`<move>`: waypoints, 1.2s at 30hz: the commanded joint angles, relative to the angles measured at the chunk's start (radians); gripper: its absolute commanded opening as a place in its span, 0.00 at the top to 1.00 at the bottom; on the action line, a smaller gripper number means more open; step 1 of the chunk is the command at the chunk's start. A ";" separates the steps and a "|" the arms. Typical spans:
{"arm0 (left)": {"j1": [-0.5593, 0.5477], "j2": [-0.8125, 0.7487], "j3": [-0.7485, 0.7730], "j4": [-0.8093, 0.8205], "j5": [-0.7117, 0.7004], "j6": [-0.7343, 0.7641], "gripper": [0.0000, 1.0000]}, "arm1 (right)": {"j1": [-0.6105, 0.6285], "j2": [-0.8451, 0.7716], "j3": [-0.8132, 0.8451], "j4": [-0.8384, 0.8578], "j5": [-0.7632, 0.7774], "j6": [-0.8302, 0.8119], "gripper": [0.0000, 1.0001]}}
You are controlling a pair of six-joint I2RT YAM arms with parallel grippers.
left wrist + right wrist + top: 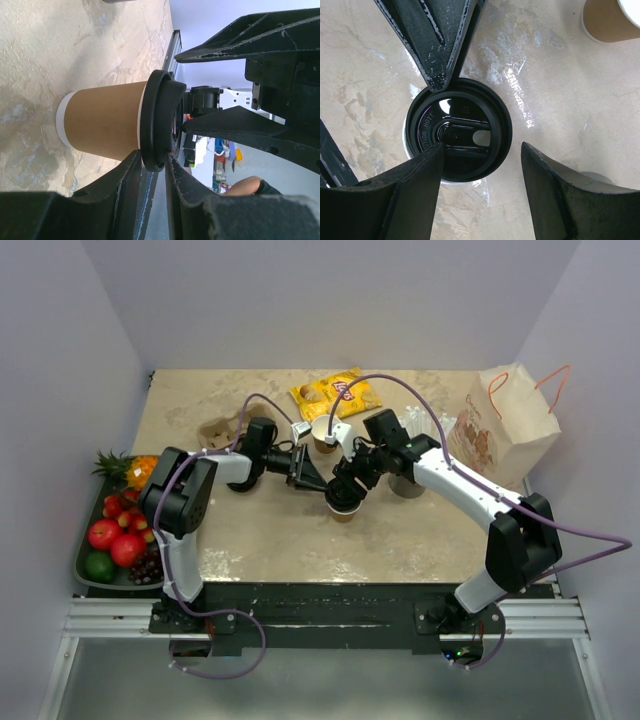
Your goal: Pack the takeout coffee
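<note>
The takeout coffee cup (pixel 102 120), tan kraft paper, stands on the table with its black lid (pixel 160 117) on top. In the top view it (pixel 345 510) is at mid-table, mostly under the grippers. My left gripper (pixel 154 159) comes in from the side and is shut on the lid's rim, one finger under the rim and one on top. My right gripper (pixel 481 150) hovers straight above the lid (pixel 460 135), open, with one finger over the lid and the other beside it. In the top view the left gripper (pixel 313 478) and right gripper (pixel 348 486) meet at the cup.
A second open tan cup (pixel 325 432) stands just behind. The pulp carrier (pixel 215 430) is at back left, a yellow snack bag (pixel 335 393) at the back, a paper bag (pixel 505 425) at right, a grey cup (pixel 407 484) under the right arm, and a fruit tray (pixel 88 575) at left.
</note>
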 commanded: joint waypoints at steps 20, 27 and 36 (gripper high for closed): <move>-0.012 0.024 0.089 -0.100 -0.026 0.106 0.65 | 0.007 -0.017 0.030 -0.073 -0.051 -0.059 0.38; -0.014 0.026 0.094 -0.103 -0.022 0.112 0.69 | 0.010 -0.015 0.033 -0.091 -0.074 -0.062 0.38; -0.015 0.009 0.095 -0.126 -0.030 0.129 0.78 | 0.015 -0.008 0.056 -0.105 -0.077 -0.060 0.36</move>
